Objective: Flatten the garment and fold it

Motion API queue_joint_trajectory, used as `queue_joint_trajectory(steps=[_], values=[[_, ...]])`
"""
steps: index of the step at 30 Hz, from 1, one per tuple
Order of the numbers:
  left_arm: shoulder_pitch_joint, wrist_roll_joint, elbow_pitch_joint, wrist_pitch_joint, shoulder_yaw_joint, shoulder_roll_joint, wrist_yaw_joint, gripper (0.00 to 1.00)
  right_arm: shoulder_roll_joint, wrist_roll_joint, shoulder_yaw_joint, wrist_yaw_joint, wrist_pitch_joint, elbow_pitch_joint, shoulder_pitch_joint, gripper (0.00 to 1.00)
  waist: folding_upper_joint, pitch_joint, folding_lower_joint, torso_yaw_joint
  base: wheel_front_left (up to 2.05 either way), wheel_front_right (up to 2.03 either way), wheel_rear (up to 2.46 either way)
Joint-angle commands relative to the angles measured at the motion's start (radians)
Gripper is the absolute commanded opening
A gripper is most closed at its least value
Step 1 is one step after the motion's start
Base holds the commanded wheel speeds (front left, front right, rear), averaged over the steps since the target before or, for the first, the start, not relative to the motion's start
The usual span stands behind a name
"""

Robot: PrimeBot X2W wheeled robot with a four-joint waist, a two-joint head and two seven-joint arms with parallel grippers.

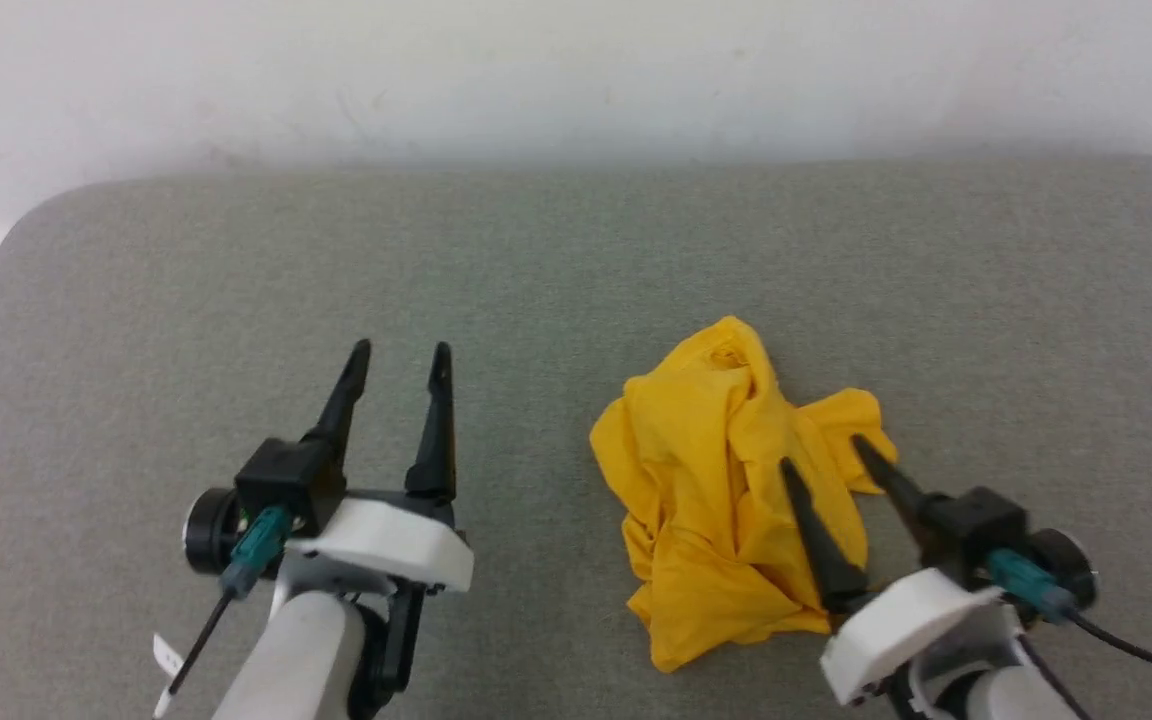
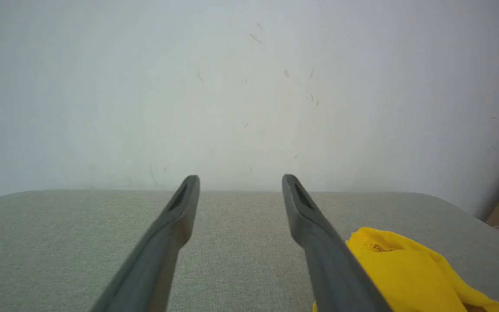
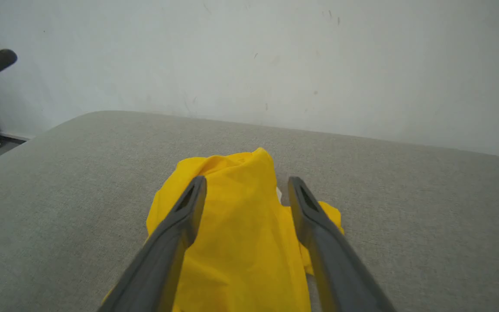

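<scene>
Pale, lightly scuffed wall [image 1: 576, 70] stands behind a grey fabric-covered tabletop [image 1: 576, 250] with rounded far corners. From where the robot's head looks down, the garment [image 1: 716, 480] lies at about 4 o'clock from the middle of that surface. It is a bright yellow T-shirt bunched into a crumpled heap, with folds running up to a peak at its 12 o'clock end and a loose flap spilling out at 3 o'clock. Only plain yellow cloth faces up. The left gripper [image 1: 401, 347] sits at about 8 o'clock, well apart from the heap, over bare grey fabric. Its two dark fingers point toward 12 o'clock and its jaws stand wide with nothing between them. Its own wrist camera shows the left gripper [image 2: 241, 177] spread the same way, with the garment [image 2: 396, 268] off at 4 o'clock behind the right-hand finger. The right gripper [image 1: 822, 451] reaches in from 5 o'clock, fingers slanting toward 11 o'clock over the heap's near right side, jaws wide and gripping nothing. Seen along the right gripper [image 3: 247, 179], the fingers frame the garment [image 3: 241, 242]. Whether their tips touch the cloth I cannot tell.
</scene>
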Motion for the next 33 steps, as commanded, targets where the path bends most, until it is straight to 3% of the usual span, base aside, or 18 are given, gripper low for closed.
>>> queue_joint_trajectory(steps=[1, 8, 10, 11, 19, 28, 33], values=[[0.033, 0.014, -0.019, -0.004, 0.017, -0.003, 0.007, 1.0, 0.001, -0.01, 0.015, -0.002, 0.029, 0.007, -0.016, 1.0, 0.0, 0.025, 0.0, 0.037, 0.0, 0.0, 0.0], [0.157, 0.086, -0.112, -0.005, 0.129, -0.053, -0.013, 1.0, -0.025, -0.001, 0.071, -0.002, 0.376, 0.022, -0.024, 1.0, 0.0, 0.032, 0.0, 0.093, 0.0, 0.0, 0.0], [0.168, 0.096, -0.118, -0.005, 0.153, -0.068, -0.023, 1.0, -0.023, -0.006, 0.053, -0.002, 0.45, 0.003, -0.018, 0.16, 0.0, 0.032, 0.0, 0.106, 0.0, 0.0, 0.0], [0.171, 0.101, -0.118, -0.005, 0.162, -0.074, -0.029, 1.0, -0.021, -0.013, 0.041, -0.002, 0.477, -0.01, -0.014, 0.0, 0.0, 0.032, 0.0, 0.112, 0.0, 0.0, 0.0], [0.18, 0.133, -0.103, -0.005, 0.203, -0.109, -0.072, 1.0, -0.004, -0.002, 0.036, -0.002, 0.563, -0.153, -0.053, 0.0, 0.0, 0.025, 0.0, 0.128, 0.0, 0.0, 0.0], [0.18, 0.148, -0.088, -0.005, 0.228, -0.122, -0.095, 1.0, -0.008, 0.045, 0.197, -0.002, 0.456, -0.247, -0.33, 0.0, 0.0, 0.011, 0.0, 0.112, 0.0, 0.0, 0.0], [0.182, 0.149, -0.087, -0.005, 0.234, -0.125, -0.103, 1.0, -0.018, 0.042, 0.139, -0.002, 0.366, -0.257, -0.424, 0.0, 0.0, 0.008, 0.0, 0.107, 0.0, 0.0, 0.0]])
